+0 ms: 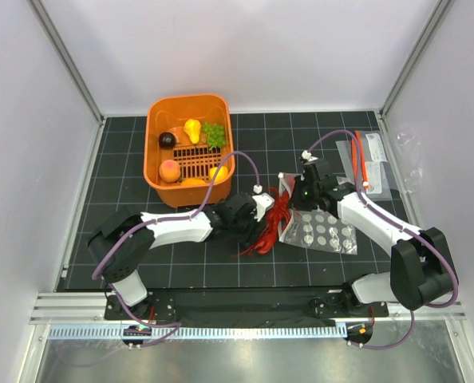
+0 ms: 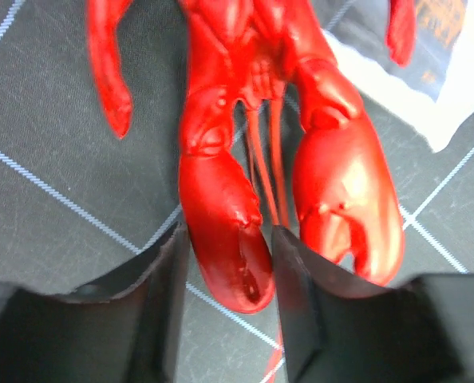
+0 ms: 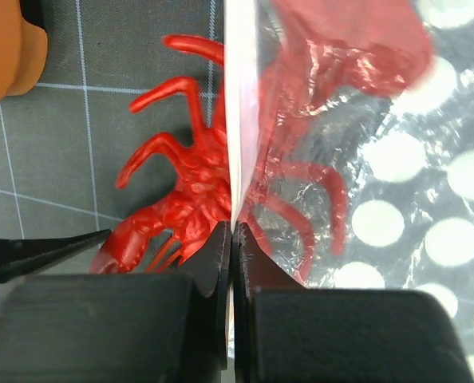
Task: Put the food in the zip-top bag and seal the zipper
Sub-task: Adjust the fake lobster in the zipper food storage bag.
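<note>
The left pincer [image 2: 229, 275] was clamped narrow on one claw of the lobster [image 2: 253, 120], which lay on the table [image 1: 125, 183] at mid-scene. Just right of it, the right pincer [image 3: 231, 239] was pinched tight on the edge of the bag [image 3: 381, 159], holding that edge up on end. The lobster's legs on that side showed red through the dotted film. The rest of the bag sprawled to the right. Far left, the basket [image 1: 153, 152] held the grapes [image 1: 214, 134] and the peach [image 1: 170, 170].
</note>
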`<move>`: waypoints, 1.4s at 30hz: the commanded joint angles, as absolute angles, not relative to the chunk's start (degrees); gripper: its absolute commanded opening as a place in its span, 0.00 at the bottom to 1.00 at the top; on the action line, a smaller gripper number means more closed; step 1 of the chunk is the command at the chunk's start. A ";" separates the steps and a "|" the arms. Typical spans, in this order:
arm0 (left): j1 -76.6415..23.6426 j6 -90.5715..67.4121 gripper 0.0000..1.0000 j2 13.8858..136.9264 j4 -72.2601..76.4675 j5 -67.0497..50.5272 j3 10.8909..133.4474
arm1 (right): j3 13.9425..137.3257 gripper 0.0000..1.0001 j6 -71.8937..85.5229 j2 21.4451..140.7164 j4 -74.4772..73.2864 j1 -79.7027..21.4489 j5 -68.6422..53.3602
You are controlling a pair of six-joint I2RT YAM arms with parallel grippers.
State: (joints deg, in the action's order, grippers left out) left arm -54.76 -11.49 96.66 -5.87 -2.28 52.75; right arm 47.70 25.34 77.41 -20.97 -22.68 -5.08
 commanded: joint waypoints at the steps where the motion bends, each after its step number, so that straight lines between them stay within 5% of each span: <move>1: -55.02 -10.63 0.43 97.91 -4.48 -4.04 55.72 | 50.10 0.01 24.43 77.70 -19.42 -22.59 -4.48; 5: -55.19 -10.02 0.19 98.97 -5.36 -4.57 56.95 | 50.10 0.01 23.65 77.26 -19.77 -22.59 -4.57; 10: -55.81 -6.95 0.10 98.88 -6.85 -3.34 59.50 | 50.97 0.01 21.19 78.13 -20.74 -22.59 -4.31; 42: -55.81 -10.11 0.04 117.07 -14.85 13.01 88.06 | 54.49 0.01 31.12 74.79 -26.01 -24.52 -9.33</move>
